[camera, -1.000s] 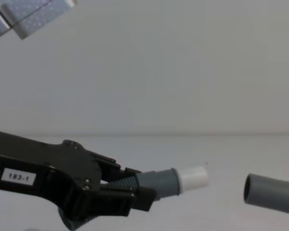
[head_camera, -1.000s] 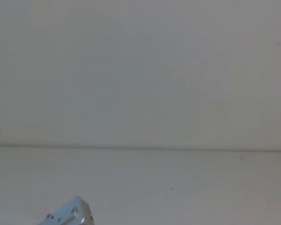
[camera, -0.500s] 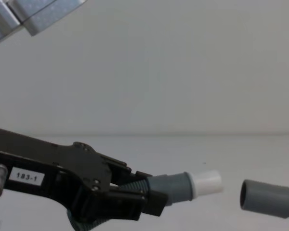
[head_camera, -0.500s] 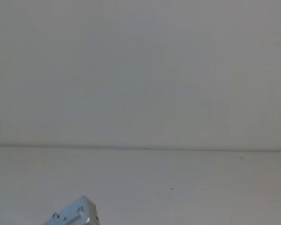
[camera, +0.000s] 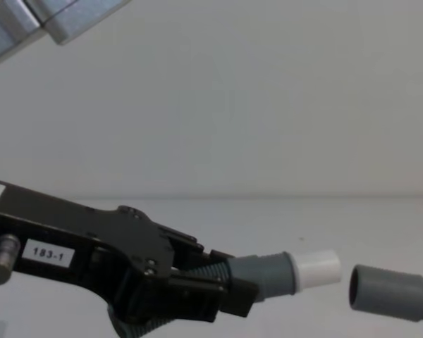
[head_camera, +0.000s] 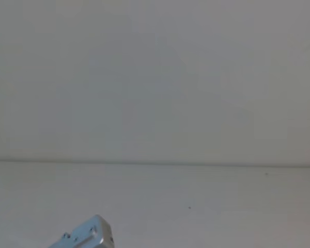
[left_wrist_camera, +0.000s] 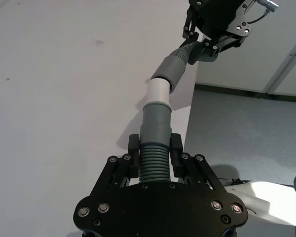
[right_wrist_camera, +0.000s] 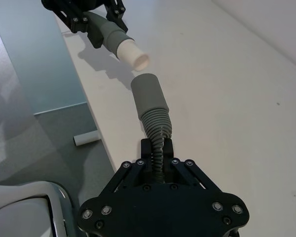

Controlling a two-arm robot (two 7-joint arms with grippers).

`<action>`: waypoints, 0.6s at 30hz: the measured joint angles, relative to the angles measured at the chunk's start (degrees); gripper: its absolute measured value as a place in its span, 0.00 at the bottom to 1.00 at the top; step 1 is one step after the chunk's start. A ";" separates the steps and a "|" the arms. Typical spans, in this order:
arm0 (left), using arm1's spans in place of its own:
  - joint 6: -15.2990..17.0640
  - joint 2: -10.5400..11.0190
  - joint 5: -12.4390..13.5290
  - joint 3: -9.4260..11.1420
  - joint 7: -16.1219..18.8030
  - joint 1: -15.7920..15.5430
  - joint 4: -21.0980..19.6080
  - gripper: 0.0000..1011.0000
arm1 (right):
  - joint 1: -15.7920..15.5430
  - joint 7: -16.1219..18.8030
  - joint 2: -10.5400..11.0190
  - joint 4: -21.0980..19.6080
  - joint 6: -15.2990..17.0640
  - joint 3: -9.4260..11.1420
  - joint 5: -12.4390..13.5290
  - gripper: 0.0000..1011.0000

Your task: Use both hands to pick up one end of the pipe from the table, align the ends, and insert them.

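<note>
My left gripper (camera: 236,280), black with a "183-1" label, is shut on the ribbed pipe (camera: 208,271) just behind the cuff with the white tip (camera: 317,267). That end hangs above the table (camera: 381,225). A short gap to its right is the open grey cuff (camera: 384,292), roughly level and facing it. In the right wrist view my right gripper (right_wrist_camera: 157,148) is shut on the ribbed pipe (right_wrist_camera: 157,129) below that cuff (right_wrist_camera: 148,98). In the left wrist view the white tip (left_wrist_camera: 157,91) points at the other cuff (left_wrist_camera: 170,71), nearly in line.
A silver arm link (camera: 49,21) crosses the chest view's upper left, and its corner (head_camera: 85,237) shows low in the head view. The white table (head_camera: 196,206) runs back to a pale wall. The table's edge and grey floor (left_wrist_camera: 246,133) lie beside the grippers.
My left gripper has carried the white-tipped end to the right, towards the open cuff. The open cuff has edged slightly left, so the gap between the ends has narrowed.
</note>
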 joint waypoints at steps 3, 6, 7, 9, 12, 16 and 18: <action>0.30 0.07 -0.10 0.34 -0.16 -0.38 0.02 0.33 | 0.00 0.06 0.24 -0.09 -0.17 -0.01 0.09 0.10; 0.60 0.17 -0.16 0.64 -0.27 -0.74 0.04 0.33 | -0.03 0.21 0.58 -0.23 -0.42 -0.01 0.29 0.10; 0.69 0.22 -0.17 0.74 -0.28 -0.85 0.04 0.33 | -0.06 0.24 0.67 -0.26 -0.50 0.00 0.34 0.10; 0.94 0.29 -0.22 0.95 -0.32 -1.08 0.04 0.33 | -0.12 0.30 0.89 -0.39 -0.74 0.06 0.48 0.10; 1.24 0.42 -0.31 1.25 -0.37 -1.41 0.04 0.33 | -0.28 0.37 1.21 -0.57 -1.07 0.19 0.67 0.10; 1.52 0.48 -0.48 1.52 -0.41 -1.73 0.06 0.33 | -0.48 0.43 1.54 -0.80 -1.40 0.39 0.90 0.10; 1.60 0.48 -0.56 1.63 -0.42 -1.85 0.09 0.33 | -0.71 0.55 1.93 -1.07 -1.85 0.58 1.16 0.10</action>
